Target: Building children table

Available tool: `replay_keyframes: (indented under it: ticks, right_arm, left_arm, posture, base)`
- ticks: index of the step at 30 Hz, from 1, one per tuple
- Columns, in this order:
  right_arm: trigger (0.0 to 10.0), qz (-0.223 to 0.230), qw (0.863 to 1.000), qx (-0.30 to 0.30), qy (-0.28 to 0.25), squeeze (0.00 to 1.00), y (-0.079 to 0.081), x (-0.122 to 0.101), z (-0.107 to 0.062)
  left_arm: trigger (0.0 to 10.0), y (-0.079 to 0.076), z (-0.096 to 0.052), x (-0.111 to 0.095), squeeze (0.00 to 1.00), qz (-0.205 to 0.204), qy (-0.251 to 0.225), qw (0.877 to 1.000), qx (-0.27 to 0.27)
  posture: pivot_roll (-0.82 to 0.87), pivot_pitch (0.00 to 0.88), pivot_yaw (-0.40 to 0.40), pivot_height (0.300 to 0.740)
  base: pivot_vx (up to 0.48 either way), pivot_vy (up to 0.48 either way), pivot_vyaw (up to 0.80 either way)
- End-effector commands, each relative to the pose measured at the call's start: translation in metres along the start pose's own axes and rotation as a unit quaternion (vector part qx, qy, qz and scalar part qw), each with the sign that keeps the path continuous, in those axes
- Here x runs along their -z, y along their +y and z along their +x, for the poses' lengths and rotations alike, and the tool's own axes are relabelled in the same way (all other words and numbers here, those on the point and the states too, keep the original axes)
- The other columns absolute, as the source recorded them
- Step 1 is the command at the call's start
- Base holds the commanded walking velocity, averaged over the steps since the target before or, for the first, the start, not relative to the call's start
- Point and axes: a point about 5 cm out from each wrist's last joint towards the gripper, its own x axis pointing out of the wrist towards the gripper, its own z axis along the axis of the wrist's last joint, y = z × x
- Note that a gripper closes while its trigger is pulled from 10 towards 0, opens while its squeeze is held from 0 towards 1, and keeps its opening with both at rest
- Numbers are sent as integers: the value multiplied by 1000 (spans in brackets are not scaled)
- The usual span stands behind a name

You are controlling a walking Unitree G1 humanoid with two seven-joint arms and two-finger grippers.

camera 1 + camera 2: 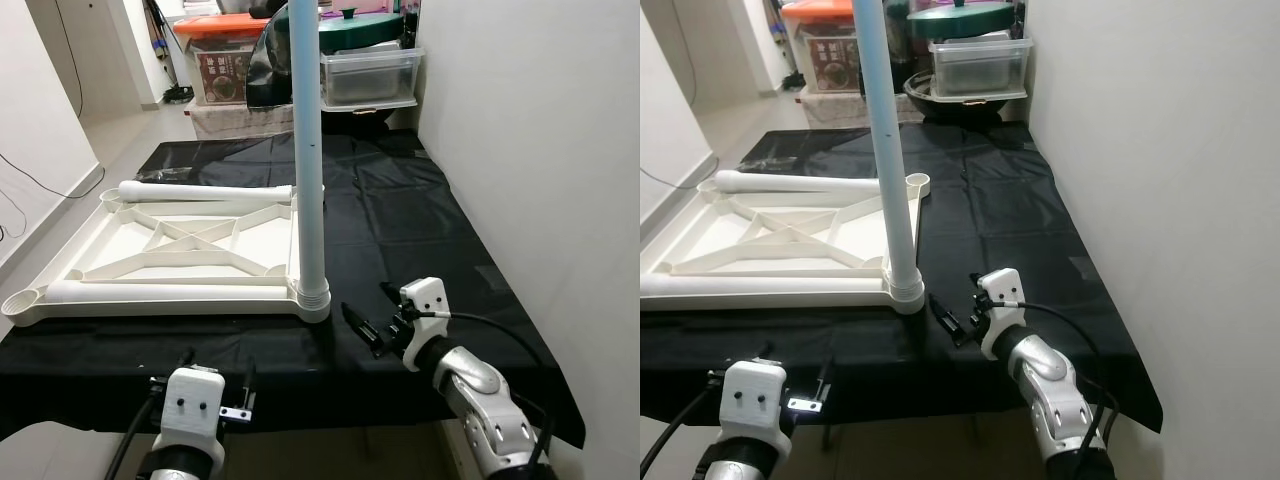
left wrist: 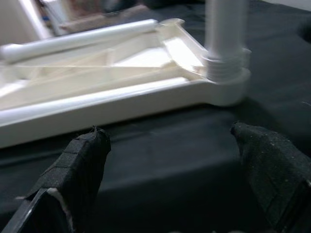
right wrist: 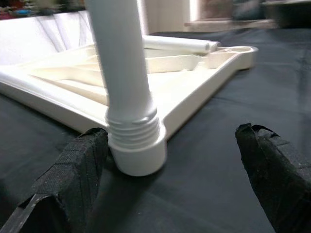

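One upright leg [image 1: 309, 150] in tabletop [image 1: 180, 250] corner, just beside right claw [image 1: 372, 318], fingers apart

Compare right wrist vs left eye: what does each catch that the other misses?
Right wrist alone: close detail of the threaded collar where the upright leg enters the corner socket, framed by the open fingers.
Left eye alone: the left gripper low at the near table edge, the right gripper just right of the socket, the wall, and storage bins behind.
Both: the white tabletop frame upside down on black cloth, one leg standing, another leg lying on the frame's far side.
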Motion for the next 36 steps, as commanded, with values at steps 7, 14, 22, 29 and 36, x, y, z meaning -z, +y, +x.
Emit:
replay_keyframes:
  ticks: [7, 14, 22, 29, 36]
  right_arm:
    - [10000, -6, 998, -49, -48, 0, -16, -36, 25]
    - [10000, -9, 995, -89, -54, 0, -14, -46, 38]
    - [10000, -13, 991, -118, -62, 0, -8, -52, 52]
    - [10000, -16, 989, -135, -65, 0, -1, -54, 63]
    - [10000, -23, 988, -135, -77, 0, 6, -64, 81]
  left_arm:
    - [10000, -11, -4, 2, 0, -2, 12, 999, 33]
    - [10000, -15, -11, -2, 0, 2, 9, 999, 41]
    - [10000, -17, -13, -6, 0, 1, 2, 999, 43]
    - [10000, -18, -13, -8, 0, 8, -4, 999, 46]
    - [10000, -19, -11, -8, 0, 9, -4, 999, 46]
  posture:
    - [71, 31, 12, 740]
    - [82, 64, 9, 740]
    - [89, 75, 2, 740]
    - [93, 77, -4, 740]
    - [98, 72, -10, 740]
  base:
    - [0, 0, 0]
    - [0, 0, 0]
    - [0, 0, 0]
    - [0, 0, 0]
    - [0, 0, 0]
